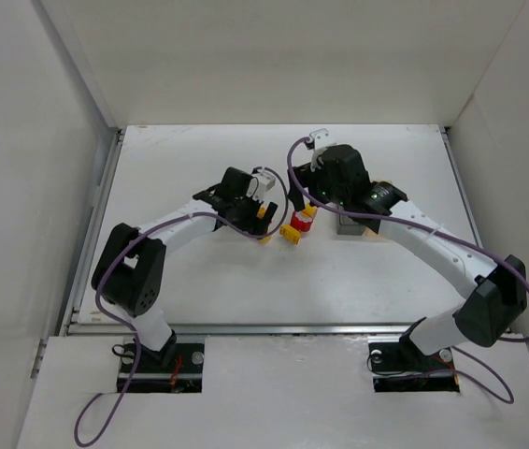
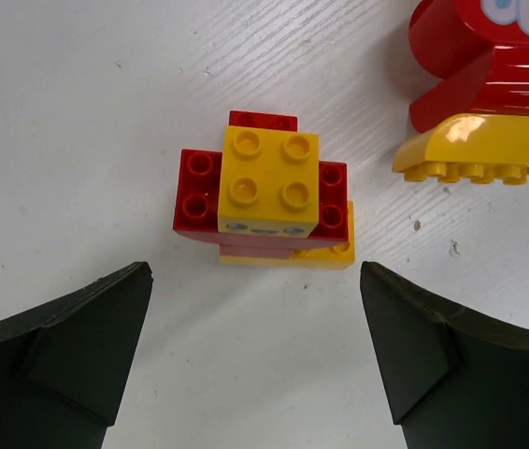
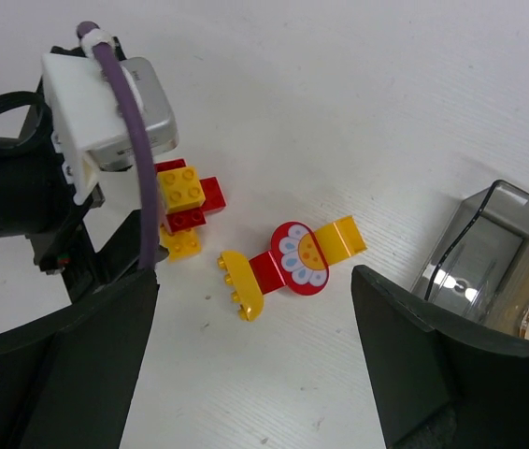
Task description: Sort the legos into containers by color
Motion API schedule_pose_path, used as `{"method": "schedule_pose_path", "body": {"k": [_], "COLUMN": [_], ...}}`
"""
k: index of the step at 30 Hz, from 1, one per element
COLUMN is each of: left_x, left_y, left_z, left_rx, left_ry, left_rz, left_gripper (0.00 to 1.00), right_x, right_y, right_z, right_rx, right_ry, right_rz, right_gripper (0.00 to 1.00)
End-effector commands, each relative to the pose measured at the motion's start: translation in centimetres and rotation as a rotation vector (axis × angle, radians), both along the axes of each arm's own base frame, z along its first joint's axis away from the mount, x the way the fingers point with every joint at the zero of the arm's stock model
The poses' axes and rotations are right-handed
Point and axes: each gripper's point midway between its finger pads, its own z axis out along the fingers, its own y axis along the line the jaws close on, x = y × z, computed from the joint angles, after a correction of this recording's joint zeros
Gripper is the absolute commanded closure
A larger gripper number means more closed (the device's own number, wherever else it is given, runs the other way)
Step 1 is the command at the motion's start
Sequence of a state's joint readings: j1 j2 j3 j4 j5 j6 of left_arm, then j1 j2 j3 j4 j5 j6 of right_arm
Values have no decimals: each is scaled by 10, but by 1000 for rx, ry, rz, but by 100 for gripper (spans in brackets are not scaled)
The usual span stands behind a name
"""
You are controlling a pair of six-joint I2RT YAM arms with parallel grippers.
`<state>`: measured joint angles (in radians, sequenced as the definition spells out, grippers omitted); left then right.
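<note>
At the middle of the white, faintly grained tabletop (image 2: 68, 103), the left gripper (image 2: 255, 285) hangs with its black wedge-shaped jaws spread wide, holding nothing, just short of a small stack of glossy red and yellow studded plastic bricks (image 2: 264, 187). The right gripper (image 3: 255, 281) is equally wide and empty above a red-and-yellow flower-faced brick piece (image 3: 293, 260) lying beside the stack. Both arms bend inward, elbows out. The joined square containers (image 3: 489, 248), smoky grey and tan-tinted, sit beside the right gripper's right finger
</note>
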<state>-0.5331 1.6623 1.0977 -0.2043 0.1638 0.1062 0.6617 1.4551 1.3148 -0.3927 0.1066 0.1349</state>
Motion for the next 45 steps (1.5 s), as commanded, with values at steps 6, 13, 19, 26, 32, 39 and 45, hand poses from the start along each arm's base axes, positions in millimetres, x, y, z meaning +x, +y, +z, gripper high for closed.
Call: {"method": "schedule_pose_path", "body": {"k": [6,13,19,26,32,39,45], "left_x": [11,23,19,9,2,6,12], "left_y": [-11,-9,-9,-11,-4,-3,-7], "left_z": [-6,-1,-7,-17,-19,-23,-30], "left_rx": [-22,-22,-24,-20,-12,-10,-22], "left_ry": [24,-23,-11,42,104,134,151], "left_rz": [26,71,65,32,77,93,89], "left_gripper": [8,25,50,58,42,41,48], "right_x": [4,4,5,3,3,2,5], "right_y": [7,7,9,8,8,7,10], "right_z": [25,25,21,21,21,19,23], "right_rx": [35,35,31,26,26,20,32], "right_ry": [-53,-53,-42,-35,-35,-27,-29], "right_rz": [9,9,17,17,17,17,13], "right_gripper": [11,11,11,11,11,11,11]}}
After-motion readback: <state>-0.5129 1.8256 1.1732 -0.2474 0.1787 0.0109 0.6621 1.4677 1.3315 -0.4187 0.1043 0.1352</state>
